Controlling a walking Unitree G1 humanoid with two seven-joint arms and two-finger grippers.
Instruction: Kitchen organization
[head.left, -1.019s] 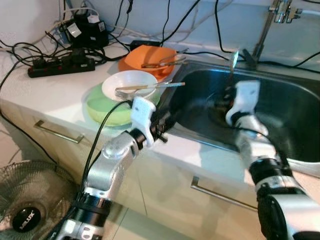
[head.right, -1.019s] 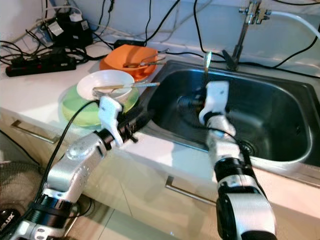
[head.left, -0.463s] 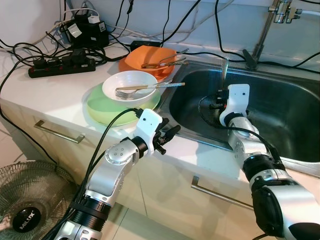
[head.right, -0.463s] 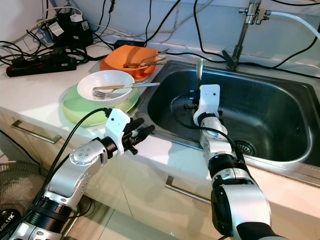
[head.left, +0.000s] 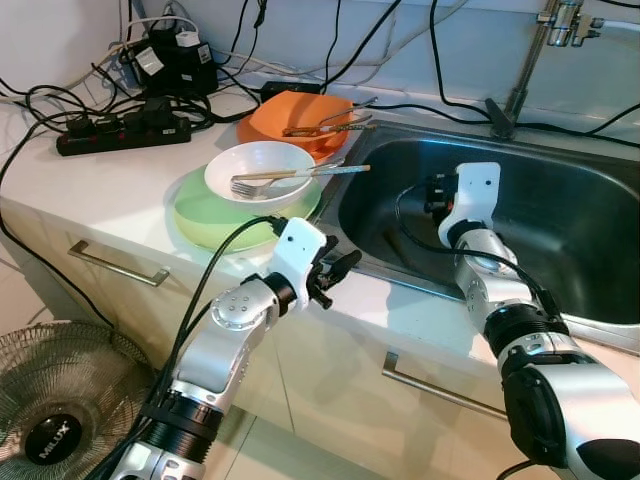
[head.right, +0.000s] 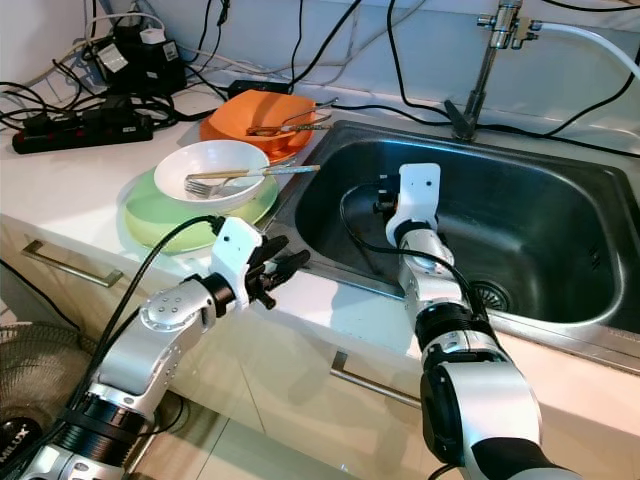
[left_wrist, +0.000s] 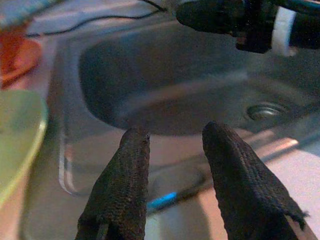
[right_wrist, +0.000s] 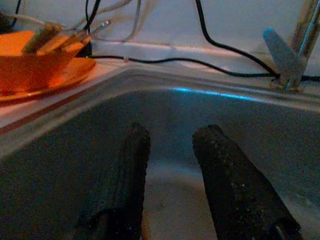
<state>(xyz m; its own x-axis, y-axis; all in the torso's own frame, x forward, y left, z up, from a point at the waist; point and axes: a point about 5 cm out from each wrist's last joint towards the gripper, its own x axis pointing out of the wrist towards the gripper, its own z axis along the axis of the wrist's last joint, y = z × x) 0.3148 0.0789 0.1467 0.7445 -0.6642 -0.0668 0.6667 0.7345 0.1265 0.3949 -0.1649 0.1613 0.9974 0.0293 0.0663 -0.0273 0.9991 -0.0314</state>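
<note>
Both my grippers parted and empty; dishes stacked beyond my left gripper, beside the sink.

My left gripper (head.left: 338, 272) hovers over the counter's front edge at the near-left corner of the sink (head.left: 600, 215), fingers (left_wrist: 120, 185) apart with nothing between them. Just beyond it and to its left sits the green plate (head.left: 205, 215), with the white bowl (head.left: 255, 165) on top, a fork (head.left: 290, 178) laid across the bowl. Further back is the orange bowl (head.left: 290, 112) holding utensils, close to the sink's rim. My right gripper (right_wrist: 170, 165) is inside the sink, above the basin floor, fingers (right_wrist: 225, 185) apart and gripping nothing; the orange bowl lies to its left on the counter, the faucet (head.left: 525, 65) ahead to its right.
</note>
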